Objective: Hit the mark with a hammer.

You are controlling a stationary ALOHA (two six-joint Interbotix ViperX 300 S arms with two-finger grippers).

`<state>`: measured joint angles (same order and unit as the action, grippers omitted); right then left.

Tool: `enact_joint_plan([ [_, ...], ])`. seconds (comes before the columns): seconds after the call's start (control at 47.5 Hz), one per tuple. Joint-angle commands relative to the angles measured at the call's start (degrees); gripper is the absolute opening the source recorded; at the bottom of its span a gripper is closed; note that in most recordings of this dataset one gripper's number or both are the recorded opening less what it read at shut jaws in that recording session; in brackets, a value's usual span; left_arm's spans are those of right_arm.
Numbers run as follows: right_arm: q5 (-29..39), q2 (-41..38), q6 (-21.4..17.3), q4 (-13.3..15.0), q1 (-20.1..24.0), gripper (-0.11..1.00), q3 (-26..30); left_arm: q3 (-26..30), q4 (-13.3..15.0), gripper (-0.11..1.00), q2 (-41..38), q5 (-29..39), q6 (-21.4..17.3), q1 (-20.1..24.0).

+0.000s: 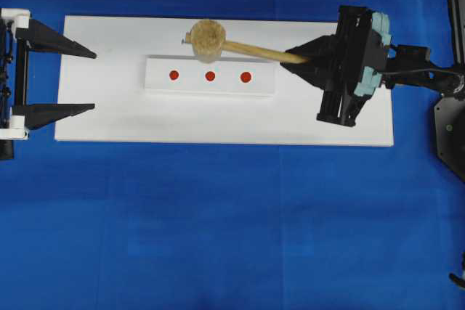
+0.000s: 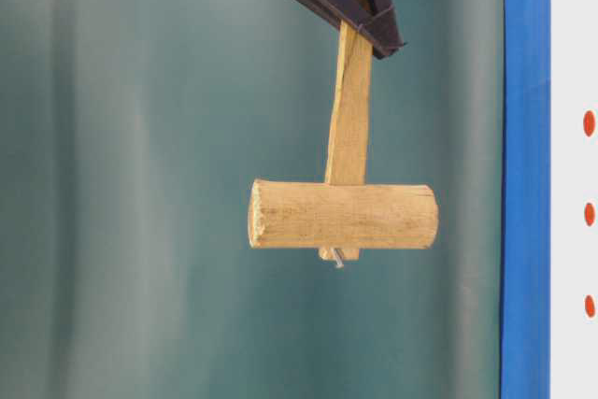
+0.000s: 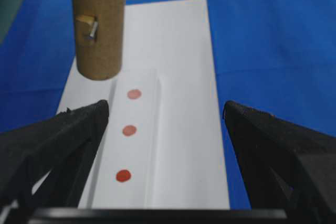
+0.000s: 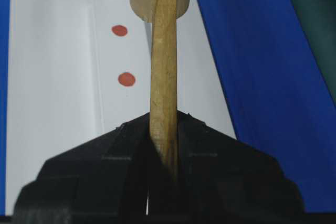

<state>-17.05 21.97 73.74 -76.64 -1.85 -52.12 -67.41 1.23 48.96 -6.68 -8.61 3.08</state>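
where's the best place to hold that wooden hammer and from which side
Grip the hammer at the far end of its long flat handle, coming from the right of the overhead view, pads on its two flat faces. The right gripper holds it that way, leaving the thick head free to swing above the white block.

Robot lab bench, blue cloth [image 1: 218,237] under white board [image 1: 109,121], plain teal backdrop [image 2: 140,184]

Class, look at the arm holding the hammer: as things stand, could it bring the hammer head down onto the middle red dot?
Probably yes. The right gripper is shut on the hammer, whose head hangs in the air just beyond the white block. Nothing lies over the middle red dot, and the open left gripper sits clear at the board's end.
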Motion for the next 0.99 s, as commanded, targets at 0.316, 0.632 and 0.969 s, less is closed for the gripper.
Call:
enact_joint_plan([
  [0.316,2.46,-7.73,-0.18,-0.53,0.09,0.02,8.35,0.53,0.0,0.88,-0.18,0.44,0.44,0.0],
  [0.632,2.2,-13.89,-0.09,-0.53,0.09,0.02,14.85,0.53,0.0,0.88,-0.18,0.44,0.44,0.09],
  [0.969,2.37,-16.26,-0.18,-0.88,-0.44,0.02,14.41,0.53,0.0,0.88,-0.09,0.53,0.53,0.09],
])
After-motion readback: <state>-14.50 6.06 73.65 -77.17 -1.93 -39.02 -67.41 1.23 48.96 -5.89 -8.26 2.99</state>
